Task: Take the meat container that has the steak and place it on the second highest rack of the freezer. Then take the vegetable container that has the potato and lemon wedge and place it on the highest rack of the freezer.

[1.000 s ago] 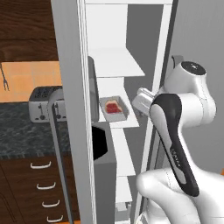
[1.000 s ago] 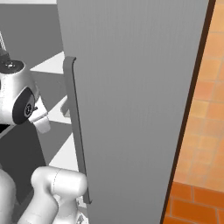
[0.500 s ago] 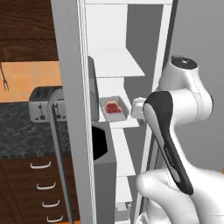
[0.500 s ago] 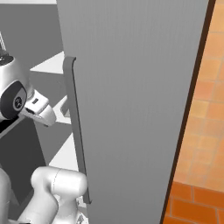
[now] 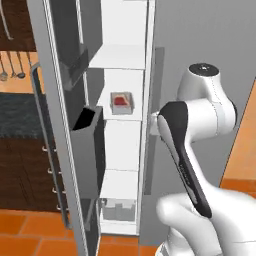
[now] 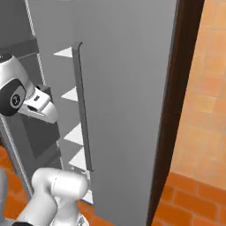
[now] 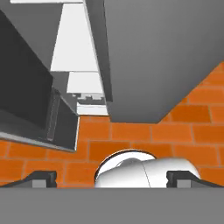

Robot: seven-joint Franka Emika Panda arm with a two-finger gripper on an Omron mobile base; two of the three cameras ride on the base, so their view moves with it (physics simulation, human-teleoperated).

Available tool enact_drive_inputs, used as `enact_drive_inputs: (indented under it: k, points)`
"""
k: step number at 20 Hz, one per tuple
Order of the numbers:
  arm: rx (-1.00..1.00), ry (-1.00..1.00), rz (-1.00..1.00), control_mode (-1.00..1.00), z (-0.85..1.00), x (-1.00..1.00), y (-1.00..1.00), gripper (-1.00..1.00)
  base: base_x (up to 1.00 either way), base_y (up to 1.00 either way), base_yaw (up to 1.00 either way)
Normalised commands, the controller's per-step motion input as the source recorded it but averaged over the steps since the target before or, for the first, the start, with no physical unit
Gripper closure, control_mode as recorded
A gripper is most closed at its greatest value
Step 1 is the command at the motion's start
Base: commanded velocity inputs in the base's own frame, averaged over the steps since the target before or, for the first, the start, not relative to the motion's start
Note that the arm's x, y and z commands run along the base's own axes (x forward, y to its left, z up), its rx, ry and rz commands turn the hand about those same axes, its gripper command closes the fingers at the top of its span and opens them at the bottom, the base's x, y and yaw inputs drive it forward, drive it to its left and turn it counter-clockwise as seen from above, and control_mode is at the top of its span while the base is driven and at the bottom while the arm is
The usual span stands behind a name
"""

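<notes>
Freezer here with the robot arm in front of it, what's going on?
The tall light grey freezer stands open, and a small clear container holding the red steak sits on a flat white shelf inside, second from the top of those in sight. The white arm's gripper is outside the compartment, pointing down at the orange tile floor with its small dark fingers apart and nothing between them. The potato and lemon container is not yet on a rack.

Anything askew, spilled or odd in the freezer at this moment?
Nothing stands out. The meat container sits flat and upright on the second highest rack of the freezer, steak inside, nothing spilled. The gripper is outside the freezer, open and empty.
</notes>
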Motion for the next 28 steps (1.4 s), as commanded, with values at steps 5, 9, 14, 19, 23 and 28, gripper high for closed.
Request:
enact_drive_inputs:
  k: [5, 9, 14, 19, 23, 28]
  points:
    - [0.00, 0.00, 0.00, 1.00, 0.00, 0.00, 0.00, -1.00, -0.41, 0.01, 0.92]
    - [0.00, 0.00, 0.00, 1.00, 0.00, 0.00, 0.00, -1.00, 0.00, 0.14, 1.00]
    - [0.00, 0.00, 0.00, 1.00, 0.00, 0.00, 0.00, -1.00, 0.00, 0.17, 1.00]
    - [0.00, 0.00, 0.00, 1.00, 0.00, 0.00, 0.00, -1.00, 0.36, 0.22, 0.83]
    - [0.00, 0.00, 0.00, 1.00, 0.00, 0.00, 0.00, -1.00, 1.00, 0.18, 0.19]
    - [0.00, 0.00, 0.00, 1.00, 0.00, 0.00, 0.00, -1.00, 1.00, 0.43, -0.09]
